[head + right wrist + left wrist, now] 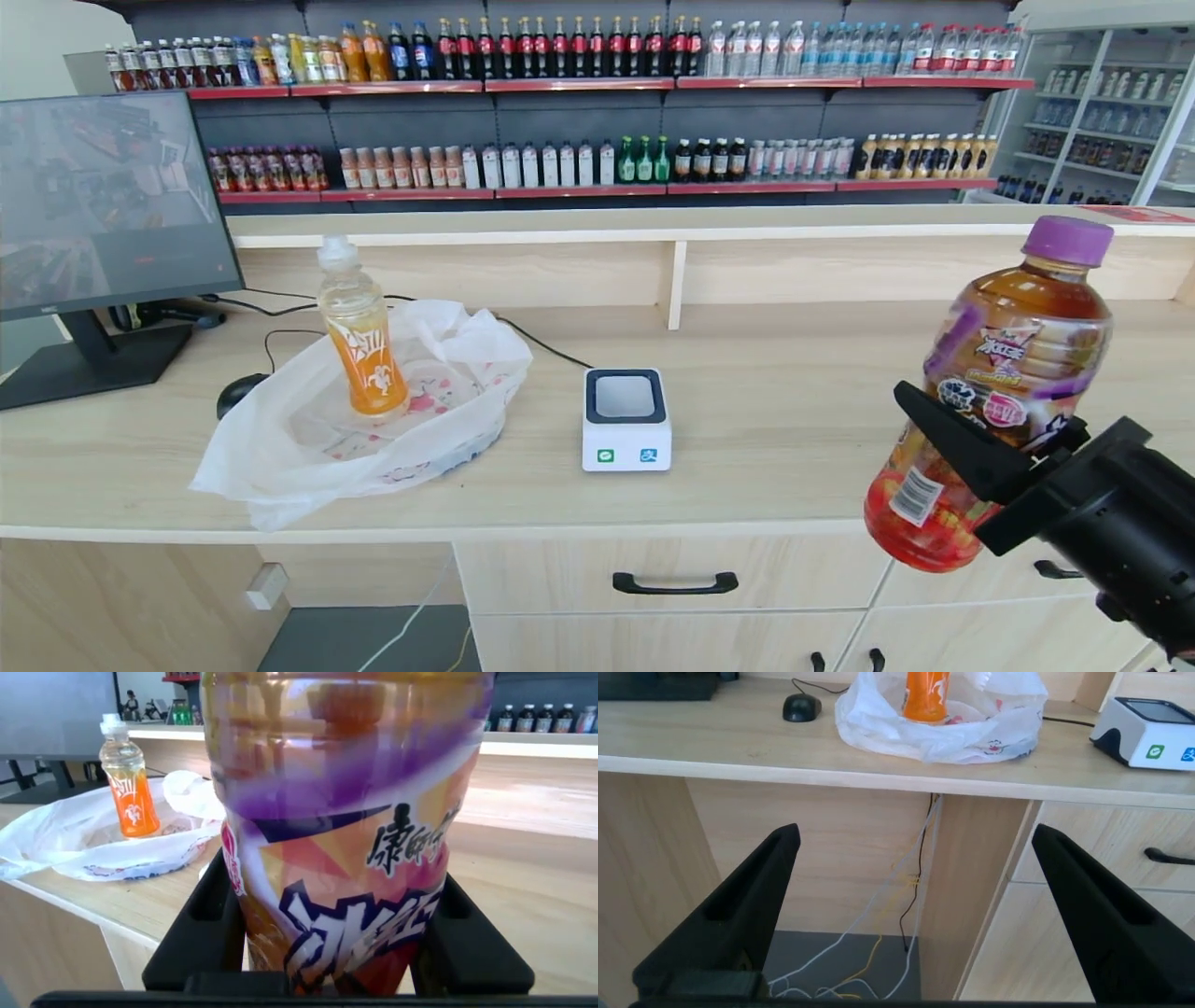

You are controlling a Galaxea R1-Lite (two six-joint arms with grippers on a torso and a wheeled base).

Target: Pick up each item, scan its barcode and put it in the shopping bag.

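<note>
My right gripper (1004,462) is shut on a purple-capped tea bottle (1004,392), held tilted in the air at the right, in front of the counter's edge; its barcode faces down-left. In the right wrist view the tea bottle (346,831) sits clamped between the dark fingers (201,919). An orange drink bottle (361,341) stands upright inside the white shopping bag (308,439) on the counter's left. The white barcode scanner (625,418) lies mid-counter. My left gripper (915,915) hangs open below the counter edge, holding nothing, facing the shopping bag (943,728) above.
A monitor (103,215) on a stand and a black mouse (238,392) sit at the counter's far left, cables trailing behind the bag. A raised shelf (672,224) runs along the counter's back. Drawers with black handles (674,585) lie below. Bare counter stretches between scanner and right gripper.
</note>
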